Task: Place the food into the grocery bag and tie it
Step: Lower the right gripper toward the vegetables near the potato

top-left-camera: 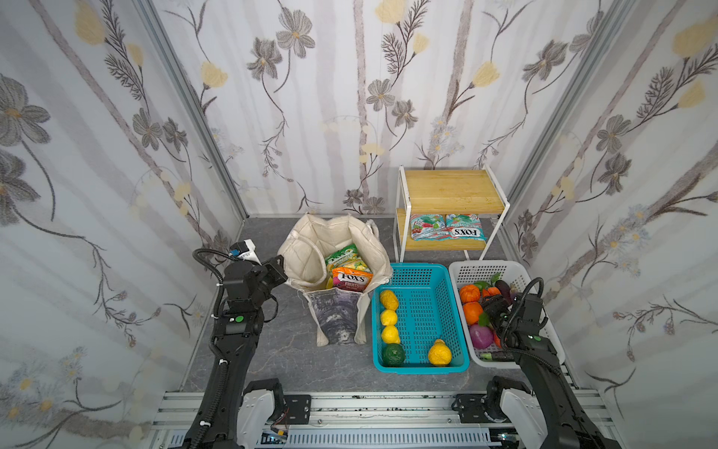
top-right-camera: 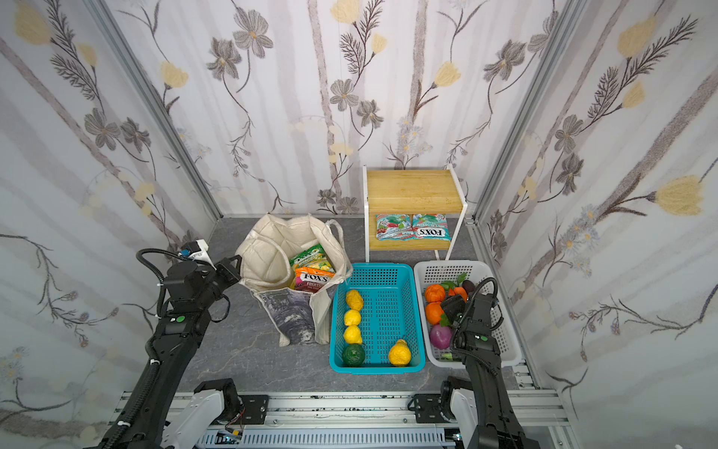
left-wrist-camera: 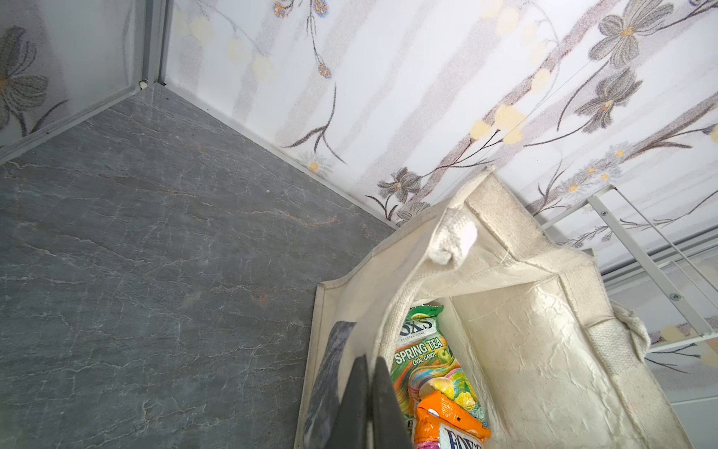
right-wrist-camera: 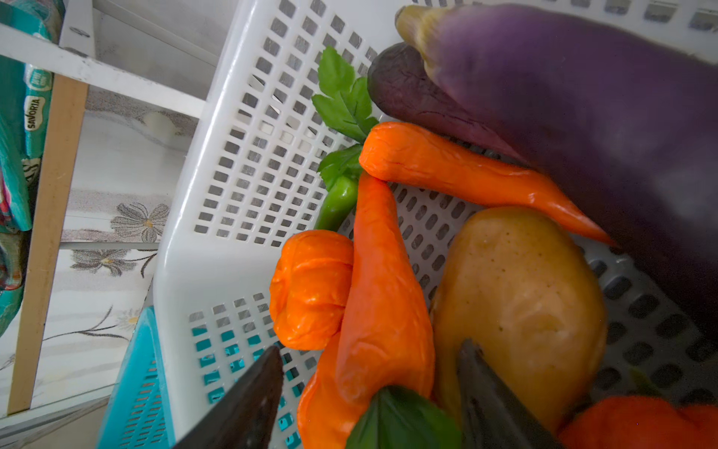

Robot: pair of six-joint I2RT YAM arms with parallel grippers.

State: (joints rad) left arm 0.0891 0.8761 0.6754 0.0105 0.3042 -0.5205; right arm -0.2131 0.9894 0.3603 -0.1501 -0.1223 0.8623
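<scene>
The cream grocery bag [top-left-camera: 311, 248] [top-right-camera: 268, 252] [left-wrist-camera: 524, 350] stands open at the centre with FOX'S candy packets [top-left-camera: 347, 278] [left-wrist-camera: 423, 350] inside. My left gripper [top-left-camera: 277, 268] [left-wrist-camera: 369, 361] is shut on the bag's left rim, one finger outside the wall and one inside. My right gripper [top-left-camera: 491, 305] [right-wrist-camera: 371, 346] is down in the white basket [top-left-camera: 485, 266] [right-wrist-camera: 252, 155], open, its fingers either side of an orange carrot [right-wrist-camera: 380, 291]. A potato [right-wrist-camera: 516, 291] lies against one finger. A purple onion [top-left-camera: 480, 336], oranges [top-left-camera: 472, 312] and an aubergine [right-wrist-camera: 582, 97] share that basket.
A teal basket [top-left-camera: 412, 268] between bag and white basket holds yellow lemons [top-left-camera: 388, 299] and a green fruit [top-left-camera: 392, 353]. A white-framed wooden shelf [top-left-camera: 450, 190] at the back right carries two more candy packets [top-left-camera: 447, 227]. Patterned walls close in on three sides.
</scene>
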